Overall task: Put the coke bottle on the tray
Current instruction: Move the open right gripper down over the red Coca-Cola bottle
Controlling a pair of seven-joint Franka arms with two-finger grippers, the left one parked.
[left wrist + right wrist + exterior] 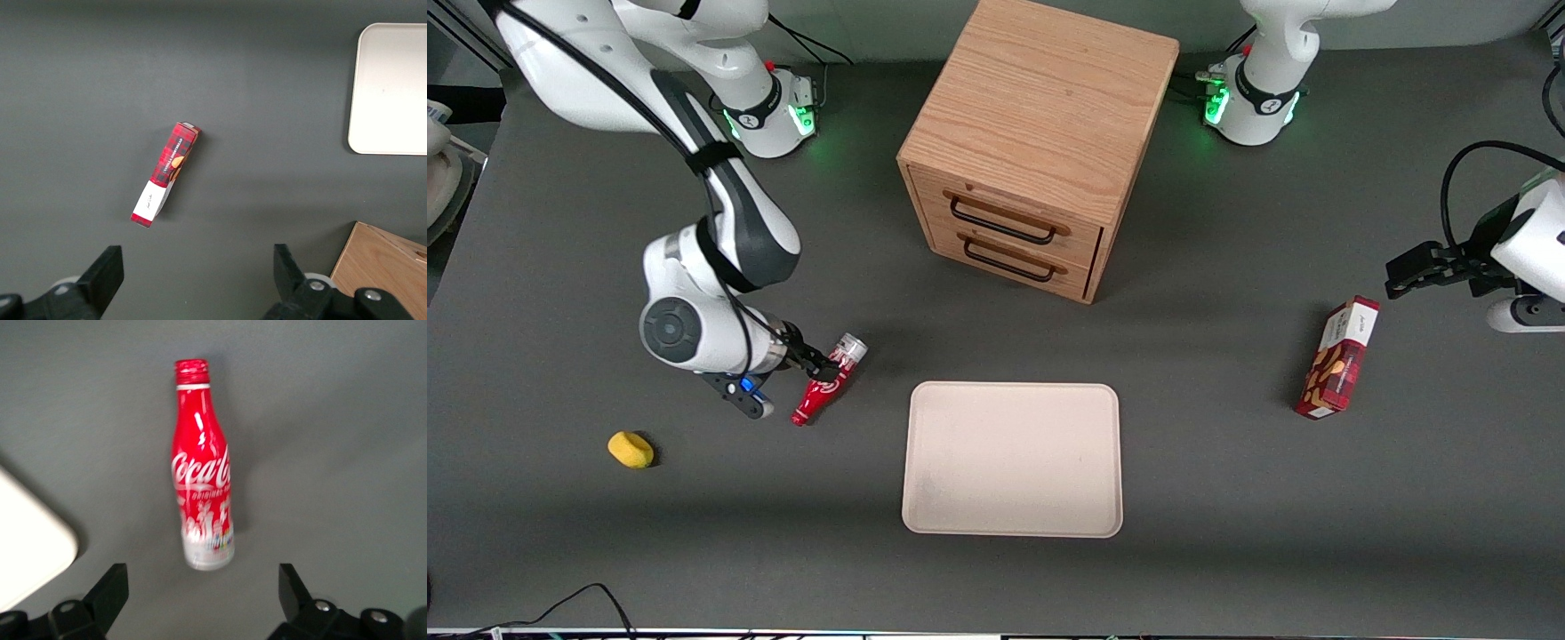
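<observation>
The coke bottle (pixel 827 382) lies on its side on the grey table, beside the tray toward the working arm's end. Its silver base end points away from the front camera and its red neck points toward it. The cream-beige tray (pixel 1012 458) lies flat with nothing on it, in front of the drawer cabinet. My right gripper (pixel 821 365) hovers over the bottle's base half. In the right wrist view the gripper (pixel 201 581) is open, with its fingers (pixel 115 581) wide apart and the bottle (pixel 200 473) just ahead of them, untouched. A tray corner (pixel 27 540) shows there too.
A wooden two-drawer cabinet (pixel 1032 142) stands farther from the front camera than the tray. A red snack box (pixel 1338 360) lies toward the parked arm's end, also in the left wrist view (pixel 165 175). A yellow object (pixel 631 449) lies toward the working arm's end.
</observation>
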